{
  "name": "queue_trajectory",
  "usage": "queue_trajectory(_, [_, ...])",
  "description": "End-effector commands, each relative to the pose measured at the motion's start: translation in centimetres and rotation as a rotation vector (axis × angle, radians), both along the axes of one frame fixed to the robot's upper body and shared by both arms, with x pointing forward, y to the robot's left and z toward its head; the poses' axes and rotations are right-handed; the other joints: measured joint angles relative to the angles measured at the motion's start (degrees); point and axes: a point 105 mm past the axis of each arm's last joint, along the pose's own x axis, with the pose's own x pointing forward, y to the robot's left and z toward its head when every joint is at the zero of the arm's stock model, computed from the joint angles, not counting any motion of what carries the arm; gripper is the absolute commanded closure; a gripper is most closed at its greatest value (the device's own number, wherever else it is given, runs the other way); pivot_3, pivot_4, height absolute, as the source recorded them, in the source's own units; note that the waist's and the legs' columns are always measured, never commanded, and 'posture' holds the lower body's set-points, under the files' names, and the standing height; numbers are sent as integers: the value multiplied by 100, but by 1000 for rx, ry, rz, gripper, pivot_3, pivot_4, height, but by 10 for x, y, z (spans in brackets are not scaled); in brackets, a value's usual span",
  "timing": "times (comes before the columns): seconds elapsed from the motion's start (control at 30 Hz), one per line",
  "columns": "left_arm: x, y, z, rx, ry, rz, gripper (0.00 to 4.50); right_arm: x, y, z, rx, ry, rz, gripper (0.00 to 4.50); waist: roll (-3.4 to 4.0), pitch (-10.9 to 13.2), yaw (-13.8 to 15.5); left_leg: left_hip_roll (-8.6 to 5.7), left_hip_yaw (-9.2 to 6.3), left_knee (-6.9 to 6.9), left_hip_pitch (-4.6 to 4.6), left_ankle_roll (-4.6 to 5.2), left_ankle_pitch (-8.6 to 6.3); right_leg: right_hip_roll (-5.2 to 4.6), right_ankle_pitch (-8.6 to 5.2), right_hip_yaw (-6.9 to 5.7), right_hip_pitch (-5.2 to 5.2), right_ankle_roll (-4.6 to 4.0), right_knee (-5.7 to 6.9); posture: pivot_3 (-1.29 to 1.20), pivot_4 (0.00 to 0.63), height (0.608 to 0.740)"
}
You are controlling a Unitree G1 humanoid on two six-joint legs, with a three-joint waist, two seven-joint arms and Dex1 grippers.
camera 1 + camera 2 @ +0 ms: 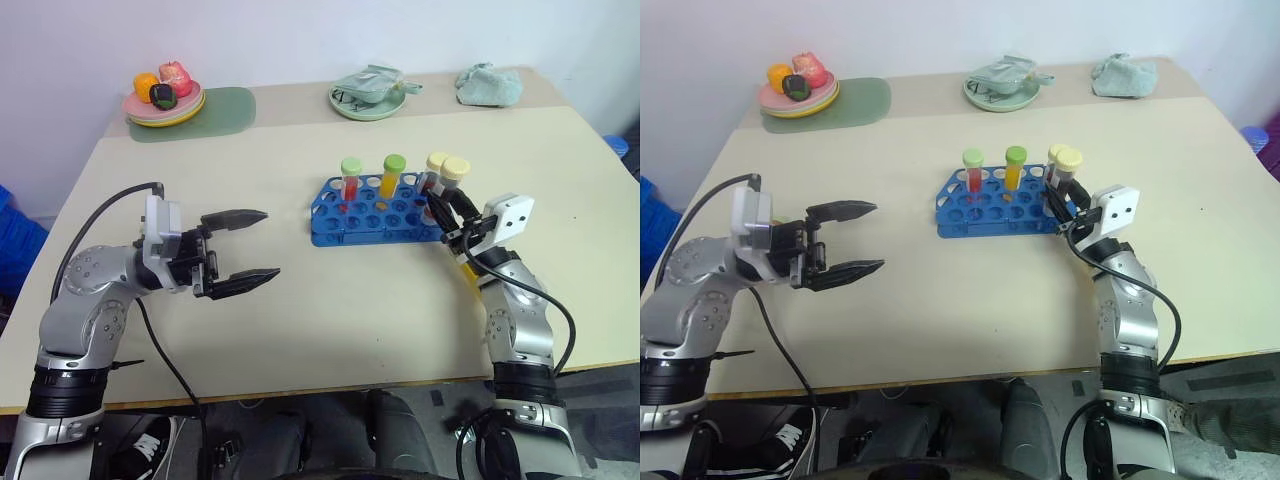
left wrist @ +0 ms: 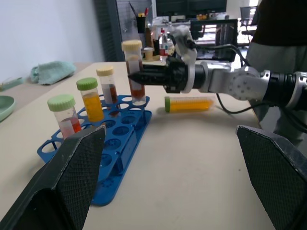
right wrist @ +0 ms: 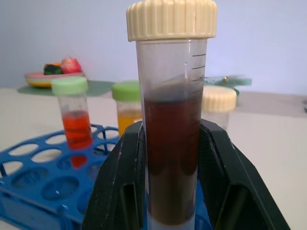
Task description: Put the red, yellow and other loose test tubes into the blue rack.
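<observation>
**Dark tube held over the right end of the rack**

The blue rack (image 1: 375,212) is seen in the middle of the tabletop (image 1: 300,320), a little toward the far side. Three tubes are standing upright in its far row: the red tube (image 1: 350,180) with a light-green cap, just beside it the yellow tube (image 1: 392,176) with a green cap, and further right a tube with a pale-yellow cap (image 1: 436,172).

The right claw (image 1: 437,204) is closed on the dark tube (image 3: 172,158) — a tube with brownish-red liquid and a pale-yellow cap. The tube is kept upright between the two black fingers (image 3: 120,191), which are pressed on its lower half. It is placed at the right end of the rack, just beside the other pale-capped tube. If its bottom is already inside a hole cannot be told.

One more tube with yellow liquid (image 2: 189,103) is lying on its side on the tabletop, near the right end of the rack and partly hidden under the right arm in the head views.

The left claw (image 1: 252,245) is held fully open and empty, well apart from the rack, on the left side of the tabletop. Its fingers are pointed toward the rack.

At the far edge a plate with fruit (image 1: 165,100) on a green mat, a green dish (image 1: 368,97) with a crumpled thing on it, and a cloth (image 1: 488,84) are seen.
</observation>
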Motion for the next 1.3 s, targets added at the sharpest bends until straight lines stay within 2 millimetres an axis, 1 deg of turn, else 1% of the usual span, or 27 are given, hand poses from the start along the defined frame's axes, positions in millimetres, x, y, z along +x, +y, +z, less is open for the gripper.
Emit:
queue_trajectory(0.03, [-5,4,11,-6,-41,11,0,0,-2,14,-17,-65,-2,3353,0,0,3,0,0,-1,0,0,0,0,0,1,0,0,0,0,150,740])
queue_trajectory(0.37, [-4,0,14,-5,-46,5,0,6,-1,6,-47,-54,-17,3353,0,0,3,0,2,-3,5,0,0,2,0,5,3,0,-1,0,150,740])
queue_trajectory(0.53, [-3,0,16,-4,-47,5,0,8,-8,5,-50,-48,-41,3353,0,0,8,1,3,-3,8,0,0,2,0,6,6,0,-1,0,150,740])
queue_trajectory(0.73, [-3,1,16,-4,-44,6,0,5,-13,2,-56,-38,-49,3353,0,0,7,1,3,-4,11,0,0,3,0,7,8,0,-2,0,150,740])
queue_trajectory(1.1, [-2,0,16,-5,-45,2,0,1,0,0,-35,-35,-6,3353,0,0,10,3,4,-6,13,1,-1,4,0,9,9,0,-3,0,150,740])
queue_trajectory(1.3, [-3,1,15,-3,-44,4,0,2,-1,-3,-29,-23,-13,3353,0,0,6,5,5,-7,14,0,-1,8,0,11,8,0,-3,0,150,740])
